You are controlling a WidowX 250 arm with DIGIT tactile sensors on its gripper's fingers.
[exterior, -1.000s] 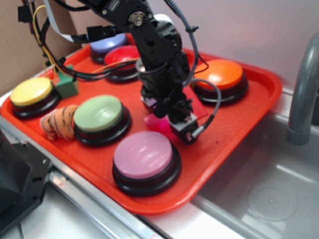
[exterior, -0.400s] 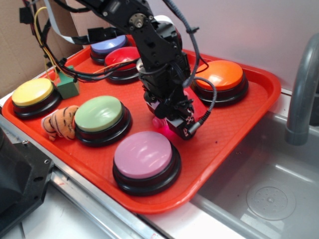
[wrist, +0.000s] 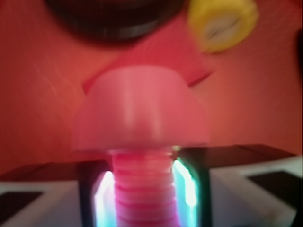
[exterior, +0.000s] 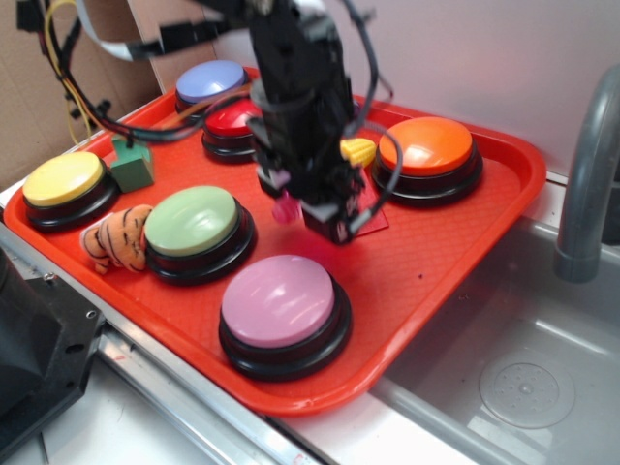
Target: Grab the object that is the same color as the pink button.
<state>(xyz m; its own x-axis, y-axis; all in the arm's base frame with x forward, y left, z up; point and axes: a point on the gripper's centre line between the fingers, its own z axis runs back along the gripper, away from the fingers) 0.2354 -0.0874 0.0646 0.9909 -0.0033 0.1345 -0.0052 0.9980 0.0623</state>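
Observation:
My gripper [exterior: 291, 205] hangs above the middle of the red tray [exterior: 465, 252], shut on the hot-pink toy bolt [exterior: 285, 207]. In the wrist view the bolt [wrist: 142, 142] fills the centre, its ribbed shaft clamped between my two fingers [wrist: 189, 184] and its head pointing away, clear of the tray floor. The pink button [exterior: 279, 300], a pale pink-lilac dome on a black base, stands at the tray's front, below and in front of my gripper.
Green button [exterior: 192, 221], yellow button [exterior: 61, 178], blue-lavender button [exterior: 210, 81], red button [exterior: 231, 121] and orange button [exterior: 426, 145] stand round the tray. A red wedge block [exterior: 373, 215], small yellow toy [exterior: 358, 150], green block [exterior: 132, 167] and striped plush [exterior: 114, 238] lie there. A sink and faucet [exterior: 586, 165] are right.
My gripper closed on the pink bolt low on the tray, then rose a little with the bolt in it. The red wedge and yellow toy now show.

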